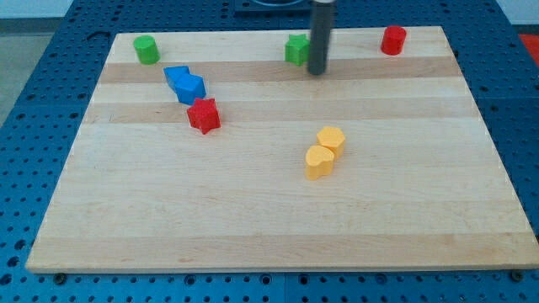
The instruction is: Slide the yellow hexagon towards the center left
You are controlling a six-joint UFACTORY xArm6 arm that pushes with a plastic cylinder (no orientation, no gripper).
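Note:
The yellow hexagon lies right of the board's middle, touching a second yellow block of rounded, heart-like shape just below and left of it. My tip is near the view's top centre, well above the yellow blocks and right beside a green block, whose right part the rod hides.
A green cylinder stands at the top left, a red cylinder at the top right. Two blue blocks touch each other at upper left, with a red star just below them. The wooden board rests on a blue perforated table.

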